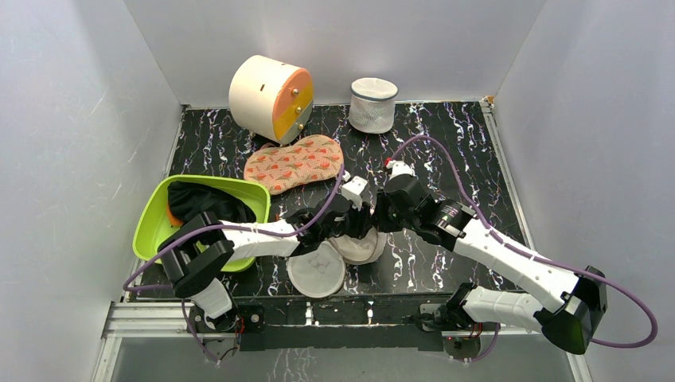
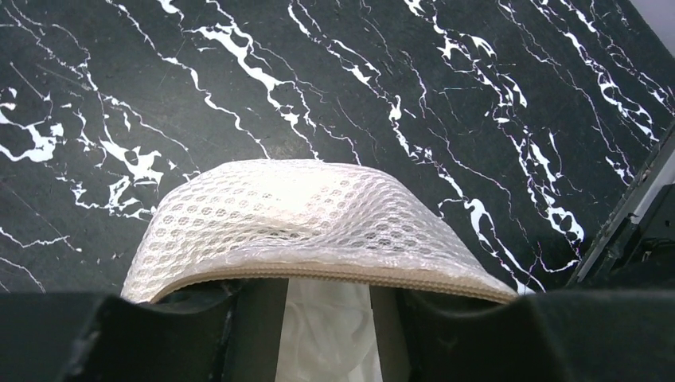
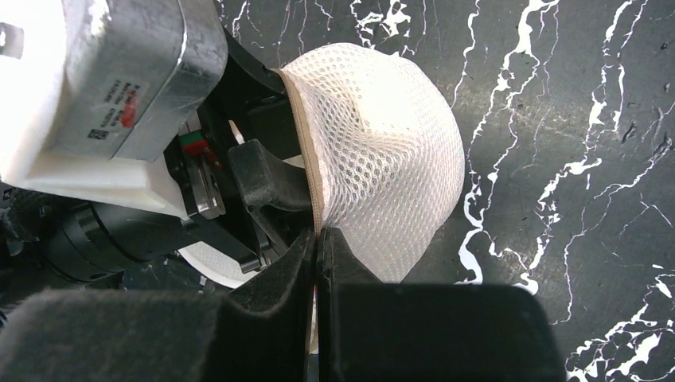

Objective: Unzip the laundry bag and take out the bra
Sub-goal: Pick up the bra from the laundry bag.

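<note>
A round, dome-shaped cream mesh laundry bag (image 1: 318, 270) with tan zip trim lies on the black, white-veined marble-look surface (image 1: 446, 143) just ahead of the two arm bases, its flat face with a faint line drawing turned up to the top camera and its honeycomb-mesh dome bulging beside it. The zip edge gapes, and the soft white fabric bra (image 2: 326, 346) sits crumpled inside the opening, still within the bag. The left gripper (image 2: 328, 296) reaches into that opening, its jaws closing on a wad of the white fabric, which fills the gap between them. The right gripper (image 3: 317, 256) has its jaws pressed together, pinching the tan trim at the bag's rim. At far left a glossy lime-green plastic bin (image 1: 151, 215) holds a crumpled black garment (image 1: 203, 203), with a sliver of orange at its edge. Behind the arms an oval orange patterned cloth (image 1: 293, 163) lies flat. A cream drum (image 1: 255, 91) with an orange-and-yellow face rests on its side by the back wall, and a white cylindrical mesh bag (image 1: 373, 107) with a dark rim stands upright near it
</note>
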You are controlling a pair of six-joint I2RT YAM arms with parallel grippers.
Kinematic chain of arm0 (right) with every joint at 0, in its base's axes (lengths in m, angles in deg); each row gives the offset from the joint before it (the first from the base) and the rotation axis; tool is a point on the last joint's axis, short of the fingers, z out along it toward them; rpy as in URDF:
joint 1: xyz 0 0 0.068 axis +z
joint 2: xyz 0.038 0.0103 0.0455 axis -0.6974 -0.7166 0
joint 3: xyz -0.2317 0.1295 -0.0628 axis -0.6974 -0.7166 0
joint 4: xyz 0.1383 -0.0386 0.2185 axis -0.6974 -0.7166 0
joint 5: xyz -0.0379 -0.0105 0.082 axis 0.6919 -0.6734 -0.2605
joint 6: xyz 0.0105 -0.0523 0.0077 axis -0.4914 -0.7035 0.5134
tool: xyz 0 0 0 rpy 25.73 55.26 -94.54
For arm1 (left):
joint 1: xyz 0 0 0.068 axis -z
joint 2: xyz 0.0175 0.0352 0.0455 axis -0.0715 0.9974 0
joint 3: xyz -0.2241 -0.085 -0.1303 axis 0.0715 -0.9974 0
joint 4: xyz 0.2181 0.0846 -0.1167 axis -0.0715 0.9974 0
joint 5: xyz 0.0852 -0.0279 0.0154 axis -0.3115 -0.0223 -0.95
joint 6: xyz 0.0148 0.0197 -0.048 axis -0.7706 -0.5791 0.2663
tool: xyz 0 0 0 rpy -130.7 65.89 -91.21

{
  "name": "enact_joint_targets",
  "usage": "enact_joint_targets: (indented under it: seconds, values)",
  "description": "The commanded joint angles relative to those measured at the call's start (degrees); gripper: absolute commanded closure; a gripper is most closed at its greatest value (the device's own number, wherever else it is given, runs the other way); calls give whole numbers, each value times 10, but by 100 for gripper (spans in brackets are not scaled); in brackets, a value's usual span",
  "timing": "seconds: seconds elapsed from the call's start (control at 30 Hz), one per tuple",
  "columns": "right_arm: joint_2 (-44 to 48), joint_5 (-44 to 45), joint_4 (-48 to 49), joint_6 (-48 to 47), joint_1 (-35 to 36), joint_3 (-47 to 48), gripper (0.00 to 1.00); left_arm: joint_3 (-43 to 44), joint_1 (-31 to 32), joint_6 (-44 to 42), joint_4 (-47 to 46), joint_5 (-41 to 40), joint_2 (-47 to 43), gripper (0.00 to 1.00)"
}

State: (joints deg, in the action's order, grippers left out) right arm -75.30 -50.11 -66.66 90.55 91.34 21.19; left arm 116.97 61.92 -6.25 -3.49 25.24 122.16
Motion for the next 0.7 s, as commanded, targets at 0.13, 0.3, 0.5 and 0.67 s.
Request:
enact_joint_targets:
  seconds: [0.13,0.3,0.5,0.67]
  values:
    - [19,33,12,19,-1,5,100,4,-5,-60,-35,24,-45,83]
    - [30,93,-21,48,-1,9,100,6,-5,-78,-11,12,-83,100]
    - [80,152,20,78,-1,-28,100,15,-4,-92,78,15,-139,100]
    - [104,160,53,78,-1,-41,100,28,-3,-74,154,72,-188,100]
